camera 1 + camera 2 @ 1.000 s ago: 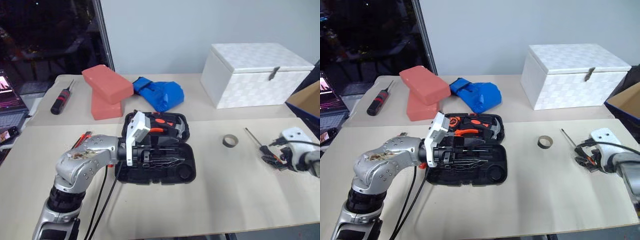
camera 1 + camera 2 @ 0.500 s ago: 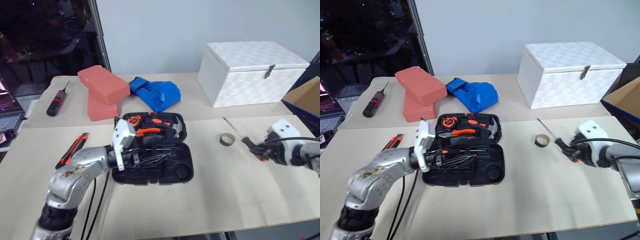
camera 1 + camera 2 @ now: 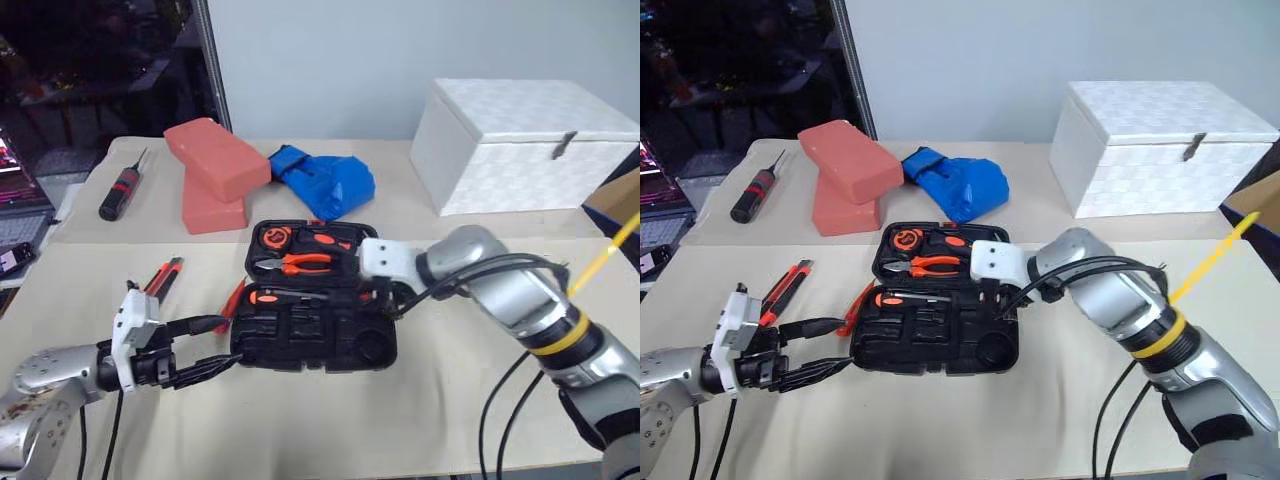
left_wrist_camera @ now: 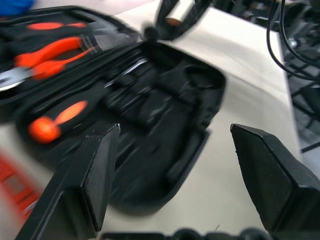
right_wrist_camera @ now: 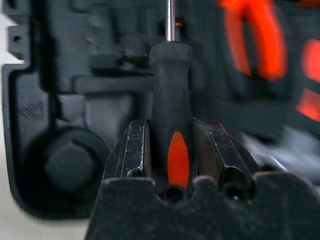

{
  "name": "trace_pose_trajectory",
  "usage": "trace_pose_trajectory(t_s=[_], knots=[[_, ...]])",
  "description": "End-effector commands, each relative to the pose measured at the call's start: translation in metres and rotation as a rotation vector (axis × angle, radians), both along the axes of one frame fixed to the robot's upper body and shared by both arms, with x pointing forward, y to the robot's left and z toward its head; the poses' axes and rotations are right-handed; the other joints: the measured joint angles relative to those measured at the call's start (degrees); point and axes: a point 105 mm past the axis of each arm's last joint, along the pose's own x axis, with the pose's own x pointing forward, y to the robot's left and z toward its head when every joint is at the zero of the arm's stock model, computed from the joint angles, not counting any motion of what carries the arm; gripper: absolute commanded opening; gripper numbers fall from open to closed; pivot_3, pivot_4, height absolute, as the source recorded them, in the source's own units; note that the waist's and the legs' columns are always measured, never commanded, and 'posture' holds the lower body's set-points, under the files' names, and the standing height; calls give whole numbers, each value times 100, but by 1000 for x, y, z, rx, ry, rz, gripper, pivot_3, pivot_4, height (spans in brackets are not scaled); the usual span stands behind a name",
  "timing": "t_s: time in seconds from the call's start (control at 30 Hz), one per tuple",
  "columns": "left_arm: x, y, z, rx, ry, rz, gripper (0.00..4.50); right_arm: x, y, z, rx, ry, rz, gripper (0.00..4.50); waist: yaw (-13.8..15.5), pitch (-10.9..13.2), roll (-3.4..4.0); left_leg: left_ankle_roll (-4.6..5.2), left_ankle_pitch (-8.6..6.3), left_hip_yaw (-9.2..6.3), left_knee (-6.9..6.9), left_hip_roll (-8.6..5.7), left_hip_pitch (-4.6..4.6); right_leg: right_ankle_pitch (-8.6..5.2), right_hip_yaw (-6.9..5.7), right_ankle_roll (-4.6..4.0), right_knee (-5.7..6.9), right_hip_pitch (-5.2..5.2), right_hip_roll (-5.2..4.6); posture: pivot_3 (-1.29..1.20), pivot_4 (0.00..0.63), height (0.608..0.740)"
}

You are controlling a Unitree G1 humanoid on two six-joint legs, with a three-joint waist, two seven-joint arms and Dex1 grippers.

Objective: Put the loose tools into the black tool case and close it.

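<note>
One screwdriver (image 5: 170,100) is clamped in the right gripper (image 5: 172,145), directly over the open black tool case (image 3: 300,335). Its shaft seemingly points across the moulded slots. The left gripper (image 3: 205,345), jaws wide and empty, sits beside the case.

blurred across the open tool case (image 4: 150,100) in the left wrist view; screwdriver (image 5: 169,125) shaft cut off at the right wrist view's edge.

Silver arms, black cables, white wrist blocks; right arm (image 3: 1110,300) w/ yellow band (black jaws).
</note>
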Motion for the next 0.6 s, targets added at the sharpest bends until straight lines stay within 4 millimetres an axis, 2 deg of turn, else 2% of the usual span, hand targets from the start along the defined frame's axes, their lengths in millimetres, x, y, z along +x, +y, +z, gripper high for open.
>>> trace_pose_trajectory(t_s=[0.03, 0.1, 0.23, 0.3, 0.37, 0.4, 0.5, 0.6], knots=[[-3, 7, 10, 28, -51, 0, 3776, 9, 4, -4, -38, -37, 18, 936, 7, -2, -2, -3, -2, 1, 1, -2, -30, 3, 0, 1, 3, -37, -7, 0, 150, 740], [-4, 5, 13, 30, -63, 6, 3776, 6, 4, -18, -66, 3, 26, 936, 12, -2, -2, -3, -2, 1, 0, -14, -64, 8, -10, 4, 3, -68, -27, 0, 150, 740], [-4, 2, 14, 33, -67, 9, 3776, 6, 2, -33, -100, 43, 28, 936, -12, -5, -7, -3, -4, -6, 1, -15, -47, 14, -23, 11, -6, -49, -41, 0, 150, 740], [-4, 1, 14, 32, -68, 10, 3776, 6, 0, -39, -124, 57, 38, 1944, -35, -5, -9, -3, -3, 2, 2, -15, -24, 17, -23, 13, -6, -28, -42, 0, 150, 740], [-3, -1, 14, 32, -71, 11, 3776, 7, -3, -43, -146, 58, 48, 2453, -32, -6, -9, -3, 2, 20, 7, -16, -16, 17, -23, 12, 0, -21, -39, 0, 150, 740], [-2, -1, 14, 32, -73, 12, 3776, 7, -3, -42, -148, 60, 57, 2865, -28, -7, -10, -3, 4, 25, 7, -14, -7, 15, -26, 12, 0, -10, -35, 0, 150, 740], [0, -3, 14, 31, -76, 16, 3776, 7, -2, -32, -128, 44, 74, 3790, -38, -8, -12, -3, 3, 23, 4, -6, 54, -2, -33, 17, -6, 55, -25, 0, 150, 740], [1, -6, 14, 27, -78, 18, 3776, 7, 3, -13, -49, 11, 97, 3790, -51, -8, -13, -3, 3, 23, -1, -4, 74, -18, -34, 35, -4, 70, -23, 0, 150, 740]])
